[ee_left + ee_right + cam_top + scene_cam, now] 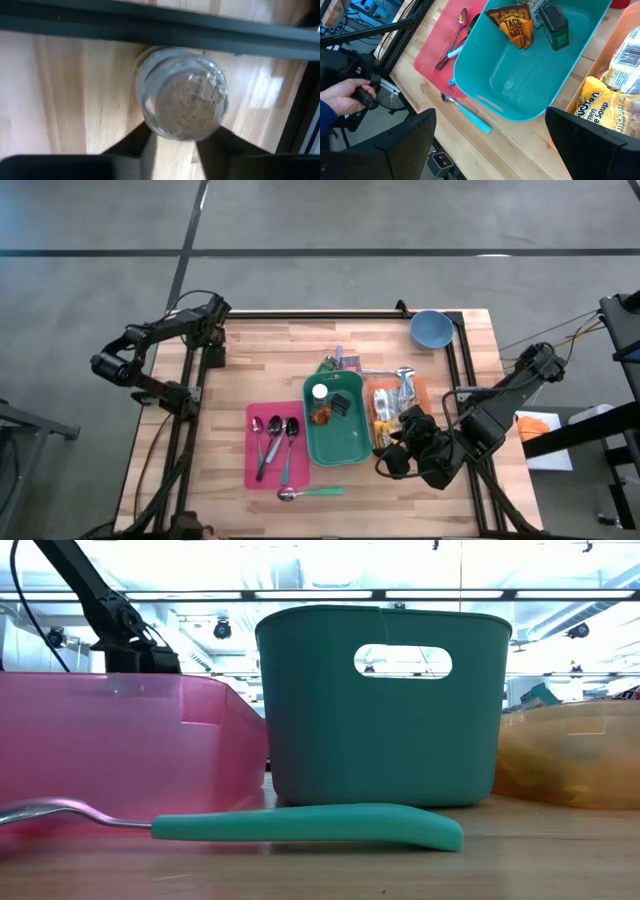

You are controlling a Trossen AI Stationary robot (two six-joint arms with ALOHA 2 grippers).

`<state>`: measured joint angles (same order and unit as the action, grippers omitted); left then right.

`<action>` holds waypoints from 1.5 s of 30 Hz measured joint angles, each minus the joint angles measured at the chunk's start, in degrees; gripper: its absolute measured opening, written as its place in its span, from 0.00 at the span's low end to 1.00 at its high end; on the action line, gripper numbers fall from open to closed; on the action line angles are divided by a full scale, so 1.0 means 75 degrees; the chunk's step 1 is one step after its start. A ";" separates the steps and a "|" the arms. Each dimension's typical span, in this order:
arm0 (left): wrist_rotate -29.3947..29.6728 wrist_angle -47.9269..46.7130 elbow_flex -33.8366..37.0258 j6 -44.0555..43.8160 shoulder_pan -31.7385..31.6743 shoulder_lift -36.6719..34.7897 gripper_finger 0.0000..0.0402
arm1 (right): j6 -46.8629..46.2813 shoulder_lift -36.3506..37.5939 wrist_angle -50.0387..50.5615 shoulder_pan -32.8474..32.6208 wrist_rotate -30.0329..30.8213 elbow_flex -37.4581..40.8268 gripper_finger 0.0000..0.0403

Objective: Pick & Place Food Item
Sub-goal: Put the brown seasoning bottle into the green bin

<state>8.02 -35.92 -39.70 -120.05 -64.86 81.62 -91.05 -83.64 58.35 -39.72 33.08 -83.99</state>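
A: Big stuff first?

B: Wood bench (270,360). Left arm (160,335) reaches to its far left corner; right arm (500,405) comes in over the near right side.

A: Containers?

B: Teal bin (345,445) mid-bench, w/ a taco packet (516,27) and a small dark green box (554,25) at one end, rest bare. Pink tray (255,470) just left of it, three spoons (275,442) inside. Orange bin (420,385) just right of it, full of packets, incl. a chicken soup packet (595,107). Blue bowl (430,328) at the far right corner.

A: The food item?

B: Glass jar (182,92), clear, pale grainy contents, at that far left corner by the black frame rail (160,30).

A: Vs. the jaws?

B: Left jaws closed on it. Both fingers (135,150) press its sides, jar centred btw them, sticking out past the tips.

A: Which way does it point?

B: Round end faces the wrist cam, so its long axis runs along the view line, twd the bench wood behind. Can't tell if it stands on the bench or hangs above it.

A: Right jaws?

B: Spread wide, nothing btw the fingers (405,145). They hang above the teal bin's near right corner, by the orange bin.

A: Small bits?

B: Teal-handled spoon (312,493) flat on the bench, just near of the teal bin, handle pointing right. A person's hand (342,97) off the bench edge grips a dark handle.
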 joint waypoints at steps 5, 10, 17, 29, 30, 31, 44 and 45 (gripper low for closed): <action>-0.0088 0.0023 0.0003 0.0418 0.0000 -0.0002 0.11 | -0.0005 0.0000 -0.0009 0.0000 -0.0009 0.0000 0.92; -0.0394 0.0085 0.0003 0.0752 0.0000 -0.0005 0.05 | -0.0040 0.0000 -0.0032 0.0000 -0.0056 0.0000 0.92; -0.1305 0.0655 0.0003 0.2003 -0.0003 -0.0005 0.04 | 0.0307 0.0000 -0.0148 -0.0020 -0.0075 0.0000 0.92; -0.5977 0.1058 -0.0013 0.9927 0.0173 -0.0079 0.04 | 0.2002 -0.0015 -0.0819 -0.0243 -0.0072 0.0000 0.92; -0.6179 0.0666 -0.0062 1.0574 0.0271 -0.0141 0.04 | 0.2085 -0.0024 -0.0902 -0.0274 -0.0069 0.0000 0.92; -0.6177 0.0234 -0.0125 1.1151 0.0372 -0.0213 0.04 | 0.2167 -0.0053 -0.0975 -0.0296 -0.0070 0.0000 0.92; -0.1295 -0.3305 -0.1432 1.5129 0.1448 -0.0661 0.04 | 0.2281 -0.0175 -0.1422 -0.0323 -0.0223 0.0000 0.92; -0.1037 -0.3344 -0.1534 1.5153 0.1516 -0.0661 0.04 | 0.2242 -0.0175 -0.1422 -0.0323 -0.0224 0.0000 0.92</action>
<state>0.25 -61.00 -51.21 -6.41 -53.49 76.66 -74.24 -84.95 47.68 -42.15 31.40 -83.99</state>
